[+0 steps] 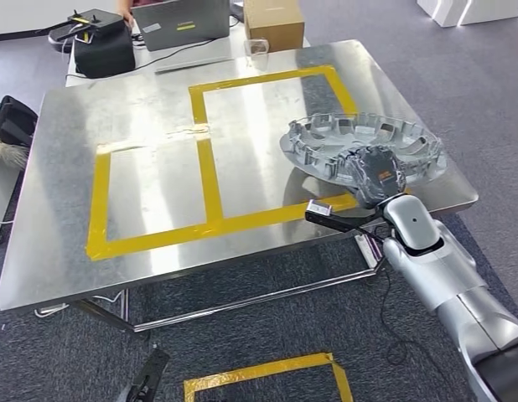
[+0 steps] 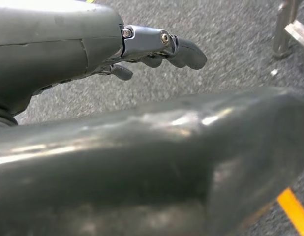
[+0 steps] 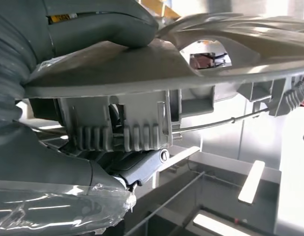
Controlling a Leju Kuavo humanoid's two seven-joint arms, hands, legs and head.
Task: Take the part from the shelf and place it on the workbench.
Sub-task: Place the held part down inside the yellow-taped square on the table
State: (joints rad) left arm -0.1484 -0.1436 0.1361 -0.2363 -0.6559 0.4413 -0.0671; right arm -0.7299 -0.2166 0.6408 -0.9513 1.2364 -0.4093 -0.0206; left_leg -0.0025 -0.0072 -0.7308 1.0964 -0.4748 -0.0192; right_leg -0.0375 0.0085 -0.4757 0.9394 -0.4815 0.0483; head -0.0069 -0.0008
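Part point(image 1: 364, 144) rim under right hand point(image 1: 376, 172), fingers hidden beneath.

Silver right hand point(image 1: 373, 174) hides the near rim of the grey round plastic wheel-cover part point(image 1: 364, 144); its fingers under the rim can't be seen. Grey left hand point(image 2: 158, 46) fingertips sharp, hand empty. Open grey laptop point(image 1: 180, 21) and brown cardboard box point(image 1: 273, 21) cut off by the top edge.

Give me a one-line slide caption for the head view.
Right hand holds the grey wheel-cover part over the right edge of the steel workbench, beside its yellow tape rectangles.
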